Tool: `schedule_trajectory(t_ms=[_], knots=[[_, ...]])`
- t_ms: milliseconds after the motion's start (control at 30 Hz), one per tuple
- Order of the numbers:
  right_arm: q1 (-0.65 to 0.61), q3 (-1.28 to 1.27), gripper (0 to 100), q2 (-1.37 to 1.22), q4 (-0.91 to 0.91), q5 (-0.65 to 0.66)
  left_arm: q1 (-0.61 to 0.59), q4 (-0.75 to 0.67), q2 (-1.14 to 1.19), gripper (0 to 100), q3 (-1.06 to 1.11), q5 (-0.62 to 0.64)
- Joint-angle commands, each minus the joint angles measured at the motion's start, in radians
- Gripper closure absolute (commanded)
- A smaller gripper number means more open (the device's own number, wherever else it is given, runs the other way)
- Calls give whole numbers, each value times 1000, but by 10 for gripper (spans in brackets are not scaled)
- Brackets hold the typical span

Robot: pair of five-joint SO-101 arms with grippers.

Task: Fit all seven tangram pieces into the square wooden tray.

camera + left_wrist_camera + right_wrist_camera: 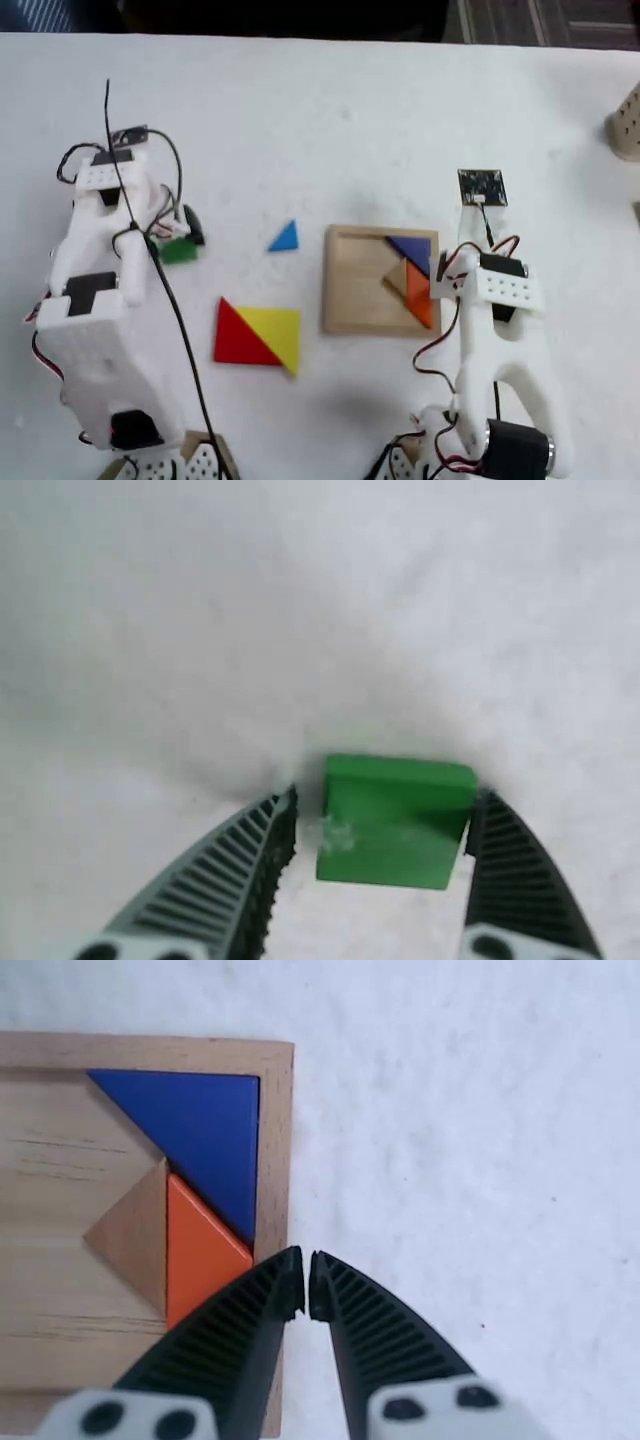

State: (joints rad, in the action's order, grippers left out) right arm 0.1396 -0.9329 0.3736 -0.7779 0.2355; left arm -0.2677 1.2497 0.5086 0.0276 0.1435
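Tangram pieces, seven called for, seven counted across the white table and the square wooden tray. Tray: lies flat just right of the frame's centre in the high view, with most of its floor bare. Held in the tray, grouped against its right side: one dark blue triangle in the upper right corner; one orange piece directly below it, edge to edge with the blue; one plain wood-coloured triangle touching the orange piece's left edge. Loose on the table: one small light blue triangle, just left of the tray's upper left corner; one red triangle and one yellow triangle, joined along their long edges left of the tray's lower part; one green piece, farther left, beside the left arm. Left pincer: open, its fingers set either side of the green piece, one finger against it, the other with a narrow gap. Right pincer: closed and empty, tips nearly together over the tray's right rim next to the orange piece. Sundry: one small dark circuit board above the tray's right corner; one perforated pale object at the frame's right edge.
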Motion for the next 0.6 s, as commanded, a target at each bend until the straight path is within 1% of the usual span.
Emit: schedule_trajectory(t_ms=[0, 67, 133, 167, 200, 233, 300, 567], knots=[[-10, 6, 974, 36, 13, 12, 18, 5, 5, 794, -15, 9], [-10, 6, 974, 36, 13, 12, 25, 14, 5, 880, -20, -26], [-10, 6, 974, 36, 13, 12, 44, 18, 7, 979, -23, -115], [-10, 6, 974, 36, 13, 12, 58, 20, 5, 985, -15, -149], [-10, 6, 974, 36, 13, 12, 68, 32, 5, 963, -12, -170], [-10, 6, 974, 36, 13, 12, 73, 41, 5, 959, -8, -175], [-10, 6, 974, 36, 13, 12, 77, 49, 5, 981, -6, -175], [-10, 6, 974, 36, 13, 12, 77, 74, 1, 977, -20, -180]])
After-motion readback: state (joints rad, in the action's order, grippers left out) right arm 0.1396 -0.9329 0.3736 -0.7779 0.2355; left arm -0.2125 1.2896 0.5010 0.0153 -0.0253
